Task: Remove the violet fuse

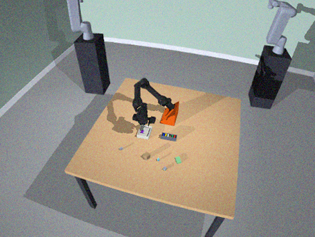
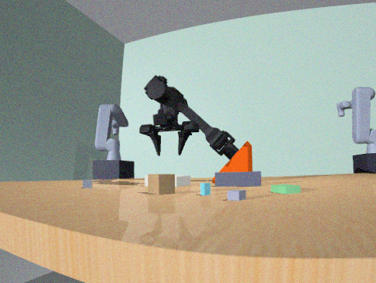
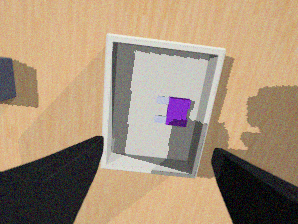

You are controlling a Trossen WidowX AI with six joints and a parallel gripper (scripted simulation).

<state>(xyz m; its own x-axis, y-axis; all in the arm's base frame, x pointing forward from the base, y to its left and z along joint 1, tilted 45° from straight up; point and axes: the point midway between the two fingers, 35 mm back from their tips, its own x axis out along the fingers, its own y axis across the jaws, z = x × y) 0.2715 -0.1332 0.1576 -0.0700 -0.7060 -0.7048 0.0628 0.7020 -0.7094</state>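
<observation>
Top view, L to R: small grey-blue block (image 1: 121, 148) on the bench (image 1: 207, 184), well apart from the rest. Next the white tray (image 1: 144, 132) w/ the violet fuse (image 1: 142, 131) lying inside it, on the tray floor. Black arm (image 1: 151, 91) bends over from its orange base (image 1: 170, 114); gripper (image 1: 142, 118) sits above the tray's far end. Just R of the tray: fuse block (image 1: 168, 136), dark grey, row of coloured fuses seated in it, apart from tray. Nearer the front edge: tan cube (image 1: 145, 156), tiny cyan cube (image 1: 158, 159), small grey block (image 1: 164, 169), green slab (image 1: 178, 160).

Exterior view: gripper (image 2: 168, 149) hangs in the air above the bench (image 2: 186, 229), jaws spread wide, pointing down, nothing between the fingers (image 2: 155, 141). Tan cube (image 2: 161, 183) stands in front of the tray (image 2: 182, 180), so only a bit of the tray's wall shows; fuse not visible here. Fuse block (image 2: 237, 179) to the R, in front of the orange base (image 2: 240, 159). Cyan cube (image 2: 205, 189), grey block (image 2: 236, 194), green slab (image 2: 285, 189) nearer.

Wrist view: tray (image 3: 111, 100) seen from straight above. Violet fuse (image 3: 178, 111) lies on its side R of tray centre, two pale blades pointing L, clear of the walls. Both fingers at the lower corners of the view, far apart, released, not touching fuse or tray.
</observation>
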